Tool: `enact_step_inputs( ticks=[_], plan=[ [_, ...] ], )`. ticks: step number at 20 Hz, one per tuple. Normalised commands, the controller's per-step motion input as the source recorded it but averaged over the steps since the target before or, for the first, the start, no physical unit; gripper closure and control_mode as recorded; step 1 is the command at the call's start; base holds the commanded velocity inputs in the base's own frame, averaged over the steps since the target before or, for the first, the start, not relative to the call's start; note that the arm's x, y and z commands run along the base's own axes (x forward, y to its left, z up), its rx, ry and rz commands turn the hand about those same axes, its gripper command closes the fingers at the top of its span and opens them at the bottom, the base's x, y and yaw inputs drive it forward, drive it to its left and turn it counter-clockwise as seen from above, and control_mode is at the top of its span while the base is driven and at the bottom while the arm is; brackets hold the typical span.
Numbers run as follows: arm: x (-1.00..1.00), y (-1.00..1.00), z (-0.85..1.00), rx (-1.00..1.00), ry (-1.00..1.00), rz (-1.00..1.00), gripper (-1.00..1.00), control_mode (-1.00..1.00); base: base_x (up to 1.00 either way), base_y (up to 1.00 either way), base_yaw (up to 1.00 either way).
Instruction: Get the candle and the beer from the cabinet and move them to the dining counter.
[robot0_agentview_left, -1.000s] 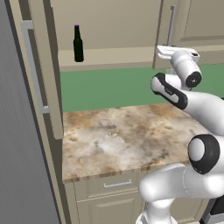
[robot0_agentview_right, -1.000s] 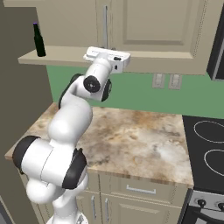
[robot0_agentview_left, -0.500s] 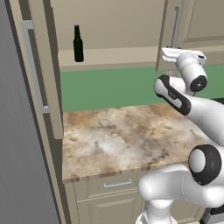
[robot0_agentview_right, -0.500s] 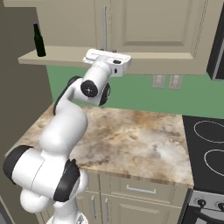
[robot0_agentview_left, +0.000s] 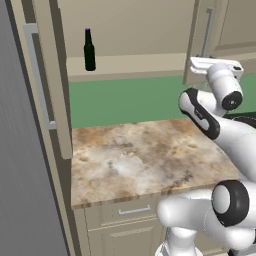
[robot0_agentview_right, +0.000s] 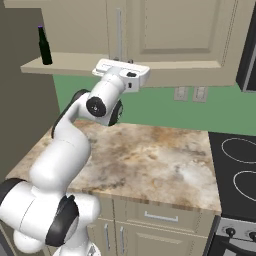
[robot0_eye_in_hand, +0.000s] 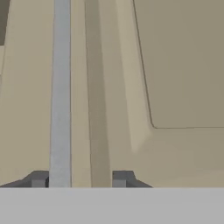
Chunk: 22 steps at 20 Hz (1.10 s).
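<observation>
The fingers (robot0_eye_in_hand: 78, 178) stand spread, one tip each side of the silver handle (robot0_eye_in_hand: 60, 87) without pinching it, probably positioned to pull that cabinet (robot0_agentview_right: 165, 35) door wider. The beer (robot0_agentview_left: 89, 50) waits upright on the open shelf (robot0_agentview_left: 130, 65), well apart.

Flat, even, shadowless rendered light

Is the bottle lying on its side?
No, the beer stands upright on the open shelf of the cabinet.
</observation>
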Motion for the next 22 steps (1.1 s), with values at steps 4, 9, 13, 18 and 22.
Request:
enact_step_inputs(
  ticks=[4,9,13,18,22],
  plan=[
    [-0.45,-0.57,0.11,0.00,0.00,-0.06,1.00,-1.00,0.00,0.00,0.00],
    [-0.49,-0.64,0.08,0.00,0.00,-0.07,1.00,-1.00,0.00,0.00,0.00],
    [-0.48,-0.66,0.07,0.00,0.00,-0.06,1.00,-1.00,0.00,0.00,0.00],
    [-0.45,-0.70,0.08,0.00,0.00,-0.07,1.00,-1.00,0.00,0.00,0.00],
    [-0.49,-0.76,0.07,0.00,0.00,-0.07,1.00,-1.00,0.00,0.00,0.00]
  ],
)
